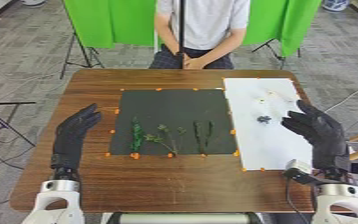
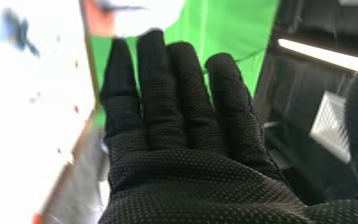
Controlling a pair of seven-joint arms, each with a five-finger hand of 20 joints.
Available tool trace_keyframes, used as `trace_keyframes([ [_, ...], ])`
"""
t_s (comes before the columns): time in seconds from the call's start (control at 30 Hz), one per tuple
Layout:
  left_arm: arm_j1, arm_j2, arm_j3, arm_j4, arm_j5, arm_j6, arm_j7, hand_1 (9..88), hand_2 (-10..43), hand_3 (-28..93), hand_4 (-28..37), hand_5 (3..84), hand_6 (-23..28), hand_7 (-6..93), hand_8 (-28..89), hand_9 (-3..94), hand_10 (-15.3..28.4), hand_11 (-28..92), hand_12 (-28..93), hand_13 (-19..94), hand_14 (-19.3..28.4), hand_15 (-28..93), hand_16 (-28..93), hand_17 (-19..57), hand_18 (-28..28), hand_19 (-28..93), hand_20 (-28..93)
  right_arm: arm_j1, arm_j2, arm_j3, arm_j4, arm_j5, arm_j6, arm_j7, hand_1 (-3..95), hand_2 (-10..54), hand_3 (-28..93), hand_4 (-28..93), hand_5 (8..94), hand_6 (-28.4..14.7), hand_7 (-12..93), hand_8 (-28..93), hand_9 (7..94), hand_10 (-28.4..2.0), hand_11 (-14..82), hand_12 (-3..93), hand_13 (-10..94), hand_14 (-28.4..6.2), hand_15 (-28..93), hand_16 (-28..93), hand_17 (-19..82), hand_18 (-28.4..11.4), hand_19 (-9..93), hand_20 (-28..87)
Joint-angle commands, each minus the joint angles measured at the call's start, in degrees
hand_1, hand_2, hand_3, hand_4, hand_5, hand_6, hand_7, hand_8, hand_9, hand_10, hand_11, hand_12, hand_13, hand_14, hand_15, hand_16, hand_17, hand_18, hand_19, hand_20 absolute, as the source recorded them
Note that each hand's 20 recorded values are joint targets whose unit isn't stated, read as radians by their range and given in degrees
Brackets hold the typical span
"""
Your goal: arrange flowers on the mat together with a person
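The dark mat (image 1: pixel 171 117) lies mid-table with a green leafy stem (image 1: pixel 136 135), a branching sprig (image 1: pixel 168 139) and a pair of long dark green leaves (image 1: pixel 203 135) along its near half. On the white sheet (image 1: pixel 269 142) rest a dark blue flower (image 1: pixel 263 119) and small pale yellowish flowers (image 1: pixel 269 96). My left hand (image 1: pixel 76 131) is open left of the mat, holding nothing. My right hand (image 1: pixel 319 131) is over the white sheet's right edge, to the right of the blue flower, open and empty. In the right wrist view my right hand (image 2: pixel 189 160) has straight fingers.
Orange tape pieces (image 1: pixel 135 156) fasten the mat's and sheet's edges to the brown table (image 1: pixel 158 187). Across the table a person (image 1: pixel 202 30) sits with hands together beyond the far edge, touching none of the flowers. A green cloth (image 1: pixel 113 25) hangs behind.
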Motion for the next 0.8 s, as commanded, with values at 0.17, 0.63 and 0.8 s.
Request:
trace_keyframes([
  [0.17, 0.9, -0.32, -0.12, -0.23, -0.1, 0.3, -0.34, 21.8, -4.3, 70, -22.3, 49.1, 4.0, 10.1, -6, 47.4, 14.6, 15, 12, 36, 16.5, 13, 1, 6.4, 10.5, 7, 15, 11.7, 13.7, -4.7, -2.0, -44.9, 1.5, 25.2, 23.2, -9.5, 64, -19, 55.9, -3.1, 12, -8, 68.2, -17.0, 16.7, 21.1, 74, -12.1, 33, 25, 36, -20.2, 63, 43],
  [0.63, 1.5, -0.28, -0.45, -0.64, -0.07, 0.67, -0.19, 21.9, -4.3, 70, -22.3, 49.0, 4.0, 10.0, -6, 47.4, 14.6, 15, 12, 36, 16.6, 13, 1, 6.4, 10.5, 7, 15, 23.1, 25.8, -16.4, 7.0, -62.2, -11.9, 34.0, 35.0, -9.5, 63, -24, 62.8, 1.0, 16, -9, 77.0, -14.2, 24.3, 25.7, 85, -5.8, 46, 29, 44, -20.6, 80, 44],
  [0.8, 1.5, -0.1, -0.41, -0.66, -0.18, 0.85, -0.2, 21.9, -4.1, 70, -22.3, 49.1, 4.0, 10.0, -6, 47.4, 14.6, 15, 12, 36, 16.5, 12, 1, 6.4, 10.5, 7, 15, 26.4, 27.1, -20.3, 10.0, -62.2, -13.8, 33.8, 35.7, -9.5, 63, -24, 61.9, 1.5, 16, -9, 76.8, -13.9, 24.4, 26.0, 85, -5.1, 46, 29, 45, -20.2, 81, 43],
])
